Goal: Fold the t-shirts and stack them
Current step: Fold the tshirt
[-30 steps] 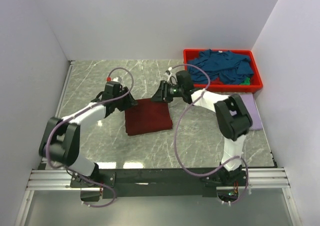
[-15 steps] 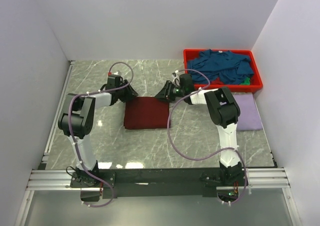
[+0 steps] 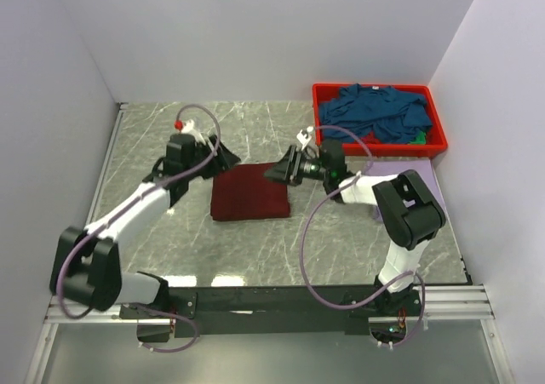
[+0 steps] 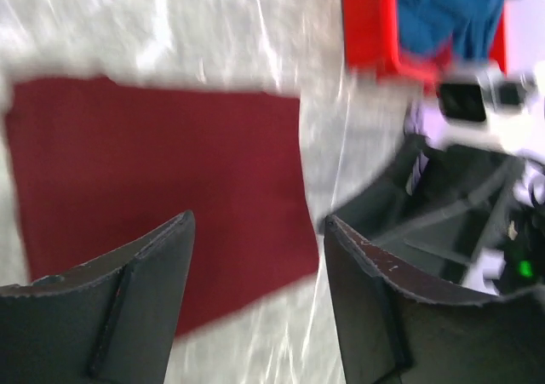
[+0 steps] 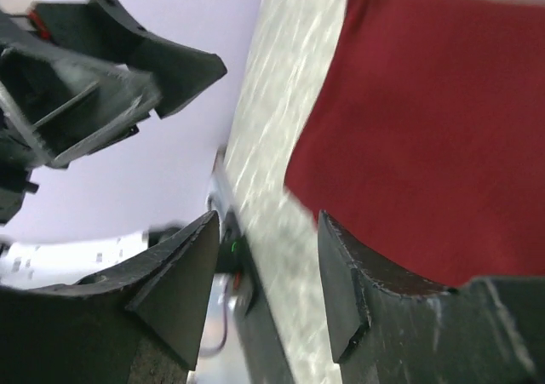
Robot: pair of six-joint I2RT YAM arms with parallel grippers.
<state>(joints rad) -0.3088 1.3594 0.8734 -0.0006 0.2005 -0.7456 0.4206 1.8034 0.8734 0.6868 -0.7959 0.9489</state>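
Wrist views show the left gripper [image 4: 255,226] and right gripper [image 5: 268,222] spread apart, holding nothing, near the maroon shirt [image 3: 251,192]. Only the overhead view shows them flanking its far corners.

We are viewing a folded maroon t-shirt [image 3: 251,195] lying flat on the marble table [image 3: 170,120]; the left gripper [image 3: 225,157] is hanging at its far left corner, the right gripper [image 3: 278,170] at its far right corner; teal t-shirts [image 3: 379,111] are lying heaped in the red bin [image 3: 375,87] at the far right.

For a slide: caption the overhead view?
Left claw and right claw, both open, flank the folded maroon t-shirt; teal t-shirts fill the red bin.
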